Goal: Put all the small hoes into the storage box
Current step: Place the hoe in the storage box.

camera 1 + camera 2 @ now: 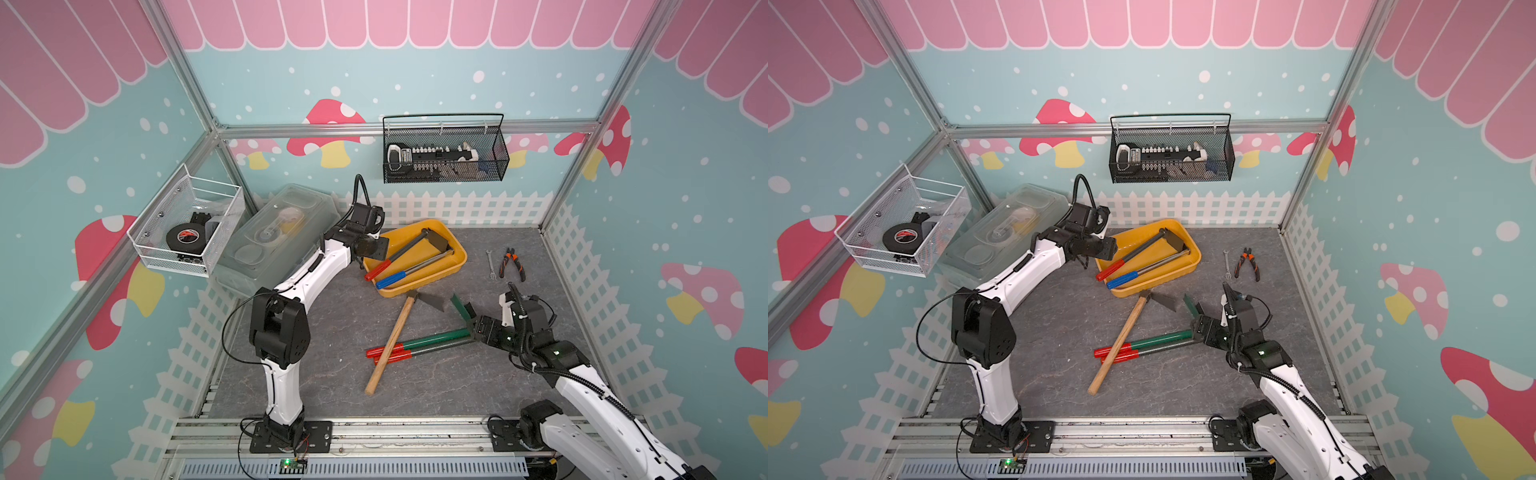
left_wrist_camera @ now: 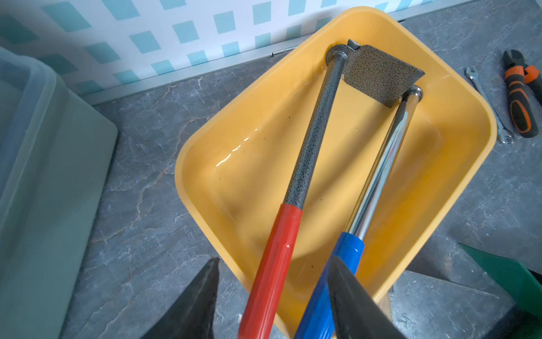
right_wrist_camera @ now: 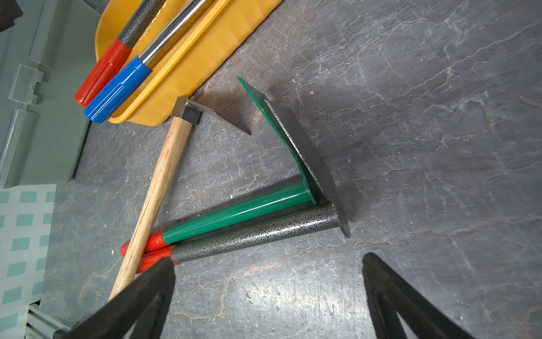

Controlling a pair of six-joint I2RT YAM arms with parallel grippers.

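Hoe [image 2: 313, 138], speckled grey with red grip, lies in the yellow tray [image 2: 205, 187], grip below the left end effector's [image 2: 274, 259] parted fingers [image 2: 193, 302]; right end effector [image 3: 268, 258] gapes empty.

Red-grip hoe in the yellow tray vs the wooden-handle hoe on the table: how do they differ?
Shaft: the red-grip hoe has speckled grey metal with a red grip; the wooden-handle hoe is plain wood.
Place: the red-grip hoe lies in the yellow tray, grip over its rim; the wooden-handle hoe lies on the table.
Shared: both have a flat metal blade.
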